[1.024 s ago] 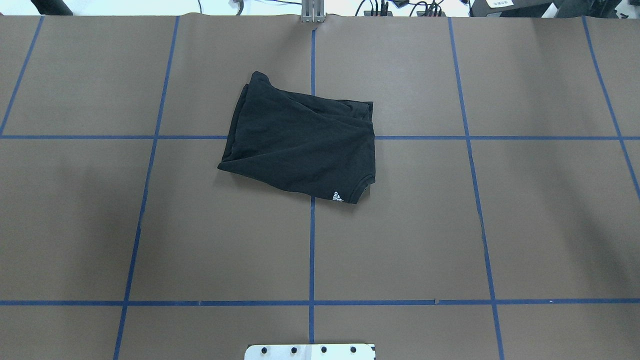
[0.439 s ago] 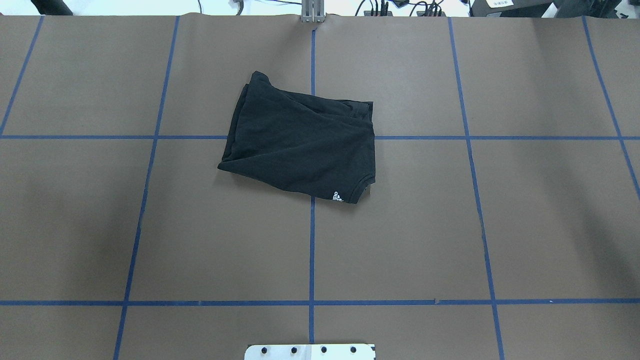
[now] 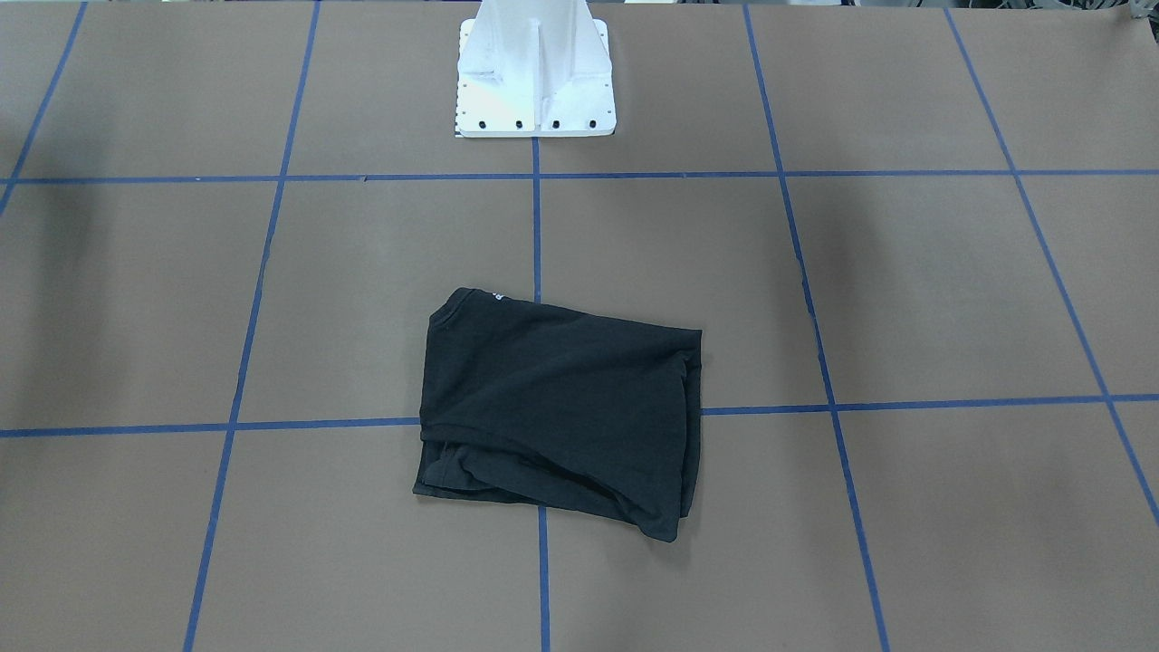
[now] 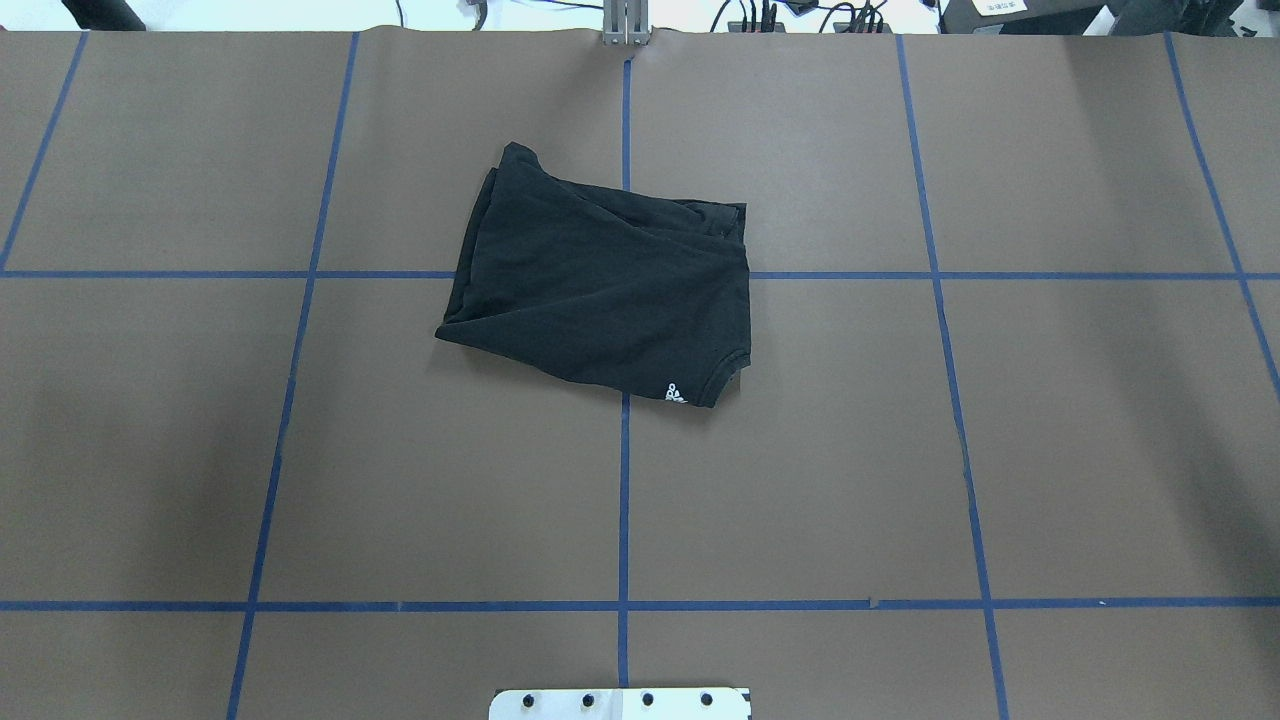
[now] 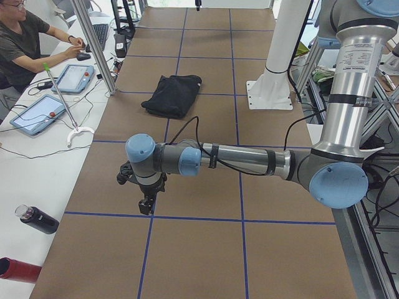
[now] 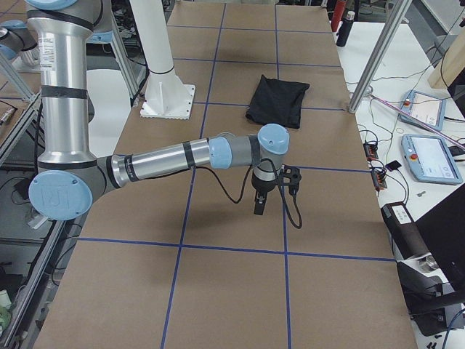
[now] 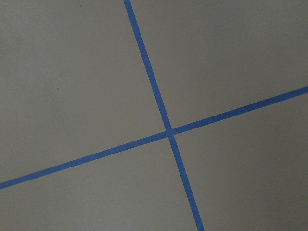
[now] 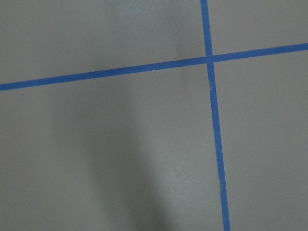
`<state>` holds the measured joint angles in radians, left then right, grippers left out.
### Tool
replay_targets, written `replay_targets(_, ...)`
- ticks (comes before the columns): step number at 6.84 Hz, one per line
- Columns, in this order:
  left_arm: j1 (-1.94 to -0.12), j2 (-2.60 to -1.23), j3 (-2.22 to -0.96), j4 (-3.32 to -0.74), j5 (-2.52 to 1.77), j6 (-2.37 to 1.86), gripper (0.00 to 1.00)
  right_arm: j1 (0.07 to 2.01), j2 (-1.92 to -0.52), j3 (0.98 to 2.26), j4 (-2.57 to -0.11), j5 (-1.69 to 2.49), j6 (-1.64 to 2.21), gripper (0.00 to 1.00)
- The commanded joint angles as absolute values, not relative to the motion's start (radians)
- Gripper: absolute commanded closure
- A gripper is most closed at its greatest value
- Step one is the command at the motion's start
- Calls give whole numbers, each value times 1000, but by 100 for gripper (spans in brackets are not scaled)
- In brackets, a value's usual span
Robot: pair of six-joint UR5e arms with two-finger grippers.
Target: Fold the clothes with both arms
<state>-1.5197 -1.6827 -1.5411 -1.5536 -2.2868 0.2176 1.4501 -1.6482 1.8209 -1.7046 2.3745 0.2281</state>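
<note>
— What is in front of me?
— You have the brown table (image 4: 800, 480) with its blue tape (image 4: 623, 500) grid. Your left arm (image 5: 243, 161) stretches out low over the end on the robot's left, with its wrist turned down. Your right arm (image 6: 160, 161) does the same over the opposite end. Both are well apart from the shirt.

— And the shirt?
— You'll find the black shirt (image 4: 600, 290) folded into a rough rectangle. It lies flat in the middle of the table, over the crossing of the centre tape line and the far cross line. The white pedestal (image 3: 534, 81) is well apart from it.

— The fingers?
— Your left fingers (image 5: 147, 204) point down over bare table near a tape line, and so do your right fingers (image 6: 259, 205). They show only in the side views, so you cannot tell how far apart they are, but they hold nothing. Each wrist camera shows you only table and a tape crossing.

— Anything smaller?
— A small white logo (image 4: 676, 392) peeks out at the shirt's corner nearest the robot.
</note>
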Motion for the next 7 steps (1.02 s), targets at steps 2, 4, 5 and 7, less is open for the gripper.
replay_targets(2,-1520,-1671,-1539,-1552,-2287,218,0,1537,-1667,1737,-1701,2367,19,0)
replay_targets(4,-1520,-1671,-1539,-1557,-2287,218,0,1568,-1677,1698,-1701,2370,-36,0)
replay_targets(5,-1520,-1671,-1539,-1559,-2287,218,0,1569,-1677,1691,-1701,2370,-55,0)
replay_targets(7,-1520,-1669,-1532,-1560,-2286,218,0,1581,-1681,1637,-1671,2370,-86,0)
